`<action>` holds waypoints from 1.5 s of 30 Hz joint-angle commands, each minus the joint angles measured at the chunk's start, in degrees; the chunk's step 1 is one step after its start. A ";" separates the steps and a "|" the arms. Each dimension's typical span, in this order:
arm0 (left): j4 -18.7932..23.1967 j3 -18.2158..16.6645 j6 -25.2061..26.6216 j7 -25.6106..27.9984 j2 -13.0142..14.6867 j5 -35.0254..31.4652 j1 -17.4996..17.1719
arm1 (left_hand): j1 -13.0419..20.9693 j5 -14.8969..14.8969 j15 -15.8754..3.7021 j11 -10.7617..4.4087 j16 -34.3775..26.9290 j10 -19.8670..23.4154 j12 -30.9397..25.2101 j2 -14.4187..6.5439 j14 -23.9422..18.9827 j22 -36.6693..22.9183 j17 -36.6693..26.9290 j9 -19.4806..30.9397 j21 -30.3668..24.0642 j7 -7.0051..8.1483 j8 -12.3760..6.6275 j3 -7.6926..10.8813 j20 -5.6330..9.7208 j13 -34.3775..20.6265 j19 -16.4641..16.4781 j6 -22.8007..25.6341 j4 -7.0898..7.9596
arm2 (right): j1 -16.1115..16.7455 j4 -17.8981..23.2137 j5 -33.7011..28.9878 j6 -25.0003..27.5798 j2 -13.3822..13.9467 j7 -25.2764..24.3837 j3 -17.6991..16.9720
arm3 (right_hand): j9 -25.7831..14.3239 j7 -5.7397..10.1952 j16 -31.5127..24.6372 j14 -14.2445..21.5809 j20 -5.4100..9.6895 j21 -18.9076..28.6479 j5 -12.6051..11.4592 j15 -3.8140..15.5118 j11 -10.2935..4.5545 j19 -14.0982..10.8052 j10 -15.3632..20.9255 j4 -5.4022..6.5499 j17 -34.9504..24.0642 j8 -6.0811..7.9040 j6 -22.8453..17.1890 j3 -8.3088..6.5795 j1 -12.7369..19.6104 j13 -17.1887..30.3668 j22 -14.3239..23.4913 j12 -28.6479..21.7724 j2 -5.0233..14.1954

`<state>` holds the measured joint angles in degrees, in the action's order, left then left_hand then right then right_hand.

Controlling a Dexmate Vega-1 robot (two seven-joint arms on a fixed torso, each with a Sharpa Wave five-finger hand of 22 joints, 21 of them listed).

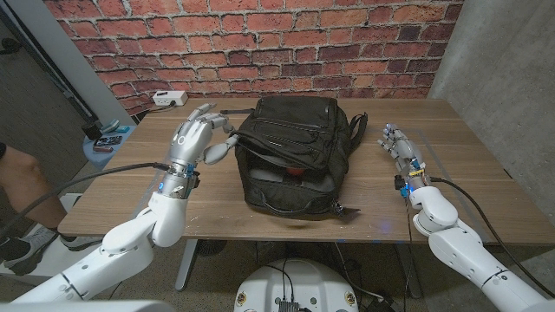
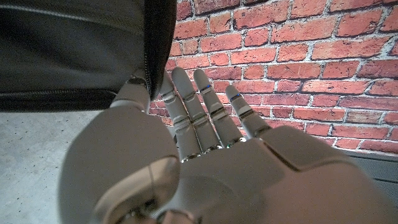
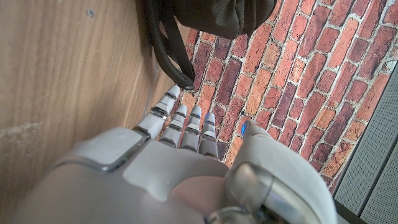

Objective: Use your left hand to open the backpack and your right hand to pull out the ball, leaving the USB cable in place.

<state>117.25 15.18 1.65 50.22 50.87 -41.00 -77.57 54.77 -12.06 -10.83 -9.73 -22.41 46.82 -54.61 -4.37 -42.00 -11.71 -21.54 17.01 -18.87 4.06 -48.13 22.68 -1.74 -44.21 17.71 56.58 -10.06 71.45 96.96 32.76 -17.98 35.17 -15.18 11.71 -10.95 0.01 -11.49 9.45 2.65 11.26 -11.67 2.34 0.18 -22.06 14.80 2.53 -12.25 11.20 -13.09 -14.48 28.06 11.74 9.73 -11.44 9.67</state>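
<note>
A black backpack (image 1: pixel 295 143) lies in the middle of the wooden table (image 1: pixel 451 186), its mouth facing me and partly agape. Inside the gap a small red patch (image 1: pixel 297 171) shows; I cannot tell what it is. My left hand (image 1: pixel 195 137) is raised at the backpack's left side with fingers partly closed. In the left wrist view its thumb (image 2: pixel 134 93) touches the zipper edge of the backpack (image 2: pixel 74 50). My right hand (image 1: pixel 399 146) stays apart from the bag on its right, fingers straight and holding nothing. The right wrist view shows a black strap (image 3: pixel 168 50) ahead of the right hand (image 3: pixel 180 130).
A white power strip (image 1: pixel 169 98) lies at the table's back left corner. A blue stand with small items (image 1: pixel 108 139) sits beyond the left edge, and a person's leg (image 1: pixel 17 178) is at the far left. A brick wall closes the back.
</note>
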 commanded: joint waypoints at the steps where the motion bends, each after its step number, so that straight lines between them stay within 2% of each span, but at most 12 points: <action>1: -0.26 2.69 -1.06 -2.45 -5.01 0.88 3.18 | 1.76 -0.62 0.08 0.12 -0.48 0.74 -0.69 -0.51 -0.69 -0.19 -0.37 -0.19 -0.36 -0.25 -0.30 0.34 -0.45 -0.50 0.21 1.09 -0.24 | 0.26 0.77 -1.31 0.47 -0.07 -0.88 0.49 | -0.03 0.01 -0.31 0.25 1.87 -0.12 0.18 0.49 0.21 -0.42 -0.05 -0.12 -0.13 0.10 0.18 -0.72 0.02 0.16 0.09 -0.16 -0.48; 13: 0.01 4.35 -0.14 -5.83 -8.49 3.35 5.69 | 2.30 -1.21 0.34 0.22 -0.58 1.22 -1.27 -0.07 -1.19 -0.18 -0.84 -0.32 -0.41 -0.64 -0.46 0.31 -0.83 -0.56 0.02 1.43 0.06 | 1.69 3.25 -3.60 1.96 0.76 -2.92 0.70 | -0.02 0.00 -0.32 0.24 1.89 -0.13 0.23 0.52 0.19 -0.40 -0.13 -0.26 -0.13 0.11 0.19 -0.89 0.00 0.16 0.09 -0.13 -0.49; 29: 0.88 4.43 2.79 -9.29 -12.25 8.60 7.33 | 2.95 -1.91 0.90 0.91 -0.27 1.08 -1.87 -0.22 -1.02 -0.16 -1.36 -0.11 -0.27 -1.13 -0.49 0.58 -1.64 -0.77 -0.69 0.89 0.42 | 6.32 9.24 -7.47 4.22 1.71 -7.11 0.16 | -0.02 -0.06 -0.34 0.27 1.89 -0.12 0.28 0.46 0.22 -0.40 -0.16 -0.69 -0.07 0.15 0.10 -1.18 0.25 0.15 0.09 -0.13 -0.53; 45: -0.28 6.39 2.70 -11.41 -15.93 13.38 12.02 | 3.32 -2.45 1.20 1.50 -0.04 0.79 -2.52 -0.19 -1.06 -0.15 -1.91 0.12 -0.25 -1.49 -0.60 0.65 -2.30 -1.07 -1.12 0.58 0.60 | 9.04 14.01 -9.86 6.61 1.93 -9.20 -0.62 | -0.03 -0.15 -0.46 0.26 1.78 -0.10 0.35 0.37 0.28 -0.46 -0.02 -1.20 -0.11 0.20 -0.01 -1.27 0.51 0.14 0.09 -0.19 -0.59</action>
<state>117.74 20.52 4.25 40.46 37.08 -30.73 -68.30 57.18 -14.21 -10.02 -8.56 -22.68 47.68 -56.79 -3.92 -42.99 -11.73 -23.27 16.98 -19.08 2.76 -48.30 23.15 -3.61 -45.00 16.45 57.00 -9.71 78.57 107.72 24.58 -12.97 36.80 -22.90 11.56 -10.94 0.01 -11.49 9.45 2.65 11.26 -11.45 2.34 0.18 -22.06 14.80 1.58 -12.26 11.20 -13.09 -15.43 28.29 11.74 9.73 -11.44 9.44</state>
